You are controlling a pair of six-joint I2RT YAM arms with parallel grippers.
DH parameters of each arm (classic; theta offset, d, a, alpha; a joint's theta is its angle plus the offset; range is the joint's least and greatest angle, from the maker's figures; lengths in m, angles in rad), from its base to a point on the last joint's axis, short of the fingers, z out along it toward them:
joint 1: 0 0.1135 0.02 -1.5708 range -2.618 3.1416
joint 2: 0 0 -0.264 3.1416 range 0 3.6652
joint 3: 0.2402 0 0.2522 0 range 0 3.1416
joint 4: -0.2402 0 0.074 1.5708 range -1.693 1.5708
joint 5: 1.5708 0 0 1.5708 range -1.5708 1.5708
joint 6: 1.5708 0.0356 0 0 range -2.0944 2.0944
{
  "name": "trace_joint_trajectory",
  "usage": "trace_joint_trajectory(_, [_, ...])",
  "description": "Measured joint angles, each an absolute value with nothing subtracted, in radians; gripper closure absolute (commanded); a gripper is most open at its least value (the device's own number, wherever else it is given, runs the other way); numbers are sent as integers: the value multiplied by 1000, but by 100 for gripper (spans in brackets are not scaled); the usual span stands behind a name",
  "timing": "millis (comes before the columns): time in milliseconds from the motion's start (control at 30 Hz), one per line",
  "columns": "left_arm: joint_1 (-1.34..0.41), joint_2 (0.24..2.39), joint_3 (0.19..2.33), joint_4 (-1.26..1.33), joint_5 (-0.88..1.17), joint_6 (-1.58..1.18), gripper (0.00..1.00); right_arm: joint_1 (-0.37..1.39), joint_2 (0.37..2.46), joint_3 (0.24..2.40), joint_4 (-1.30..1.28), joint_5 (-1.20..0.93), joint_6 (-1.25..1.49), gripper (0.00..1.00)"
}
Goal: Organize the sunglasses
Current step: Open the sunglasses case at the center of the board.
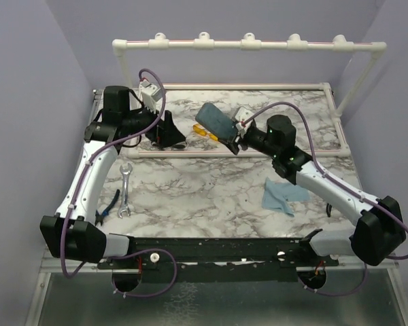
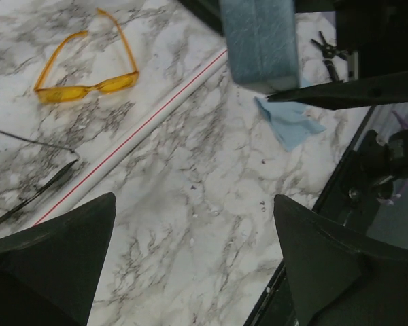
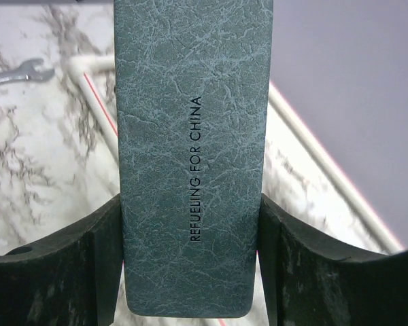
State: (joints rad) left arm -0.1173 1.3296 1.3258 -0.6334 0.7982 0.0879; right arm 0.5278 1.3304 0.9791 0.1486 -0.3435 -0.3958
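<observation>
I take as my landmark the white pipe with a thin red stripe (image 1: pixel 258 155) that lies across the marble-patterned worktop (image 1: pixel 204 204).

My right gripper (image 3: pixel 192 221) is clamped on the grey-blue rectangular case (image 1: pixel 214 120), with one finger pressed against each long side near one end. In the right wrist view the case's textured face fills the middle, with the words "REFUELING FOR CHINA" printed along it. From above, the case sits tilted on the far side of the pipe and looks raised off the worktop.

My left gripper (image 2: pixel 194 204) hangs on the far side of the pipe, toward its left end. Its jaws are spread wide with nothing between them.

The yellow-orange sunglasses (image 2: pixel 88 83), translucent in frame and lenses, lie on the worktop on the far side of the pipe, a little apart from it, with their arms unfolded. From above they are partly hidden behind the case.

The dark wire sunglasses (image 2: pixel 54 180), thin-framed with dark lenses, lie on the same side, just beside the pipe. Only part of them shows in the left wrist view, and I cannot tell whether they touch the pipe. Neither pair is in a gripper.

On the near side of the pipe, a silver open-ended wrench (image 1: pixel 126 190) lies toward the left end. A crumpled light-blue cloth (image 1: pixel 283 195) lies toward the right end.
</observation>
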Motion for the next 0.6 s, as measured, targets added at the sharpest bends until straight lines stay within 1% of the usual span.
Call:
trace_joint_trajectory(100, [-162,1330,1400,-643,859,8,1,591,1314,958,278,-341,-441,100])
trace_joint_trajectory(200, [-191,1330,1464,-660,914,-51,1,618,1314,958,345,-325,-490,100])
trace_joint_trajectory(367, [-223,1336,1522,-688,922,-84,1,676,1314,958,394,-299,-572,99])
trace_joint_trajectory(467, [-260,1364,1568,-702,889,-87,2,708,1314,958,404,-302,-604,99])
trace_joint_trajectory(533, [-281,1387,1605,-713,847,-86,5,722,1314,958,405,-301,-619,99])
trace_joint_trajectory(600, [-296,1407,1639,-720,806,-84,13,725,1314,958,405,-301,-630,99])
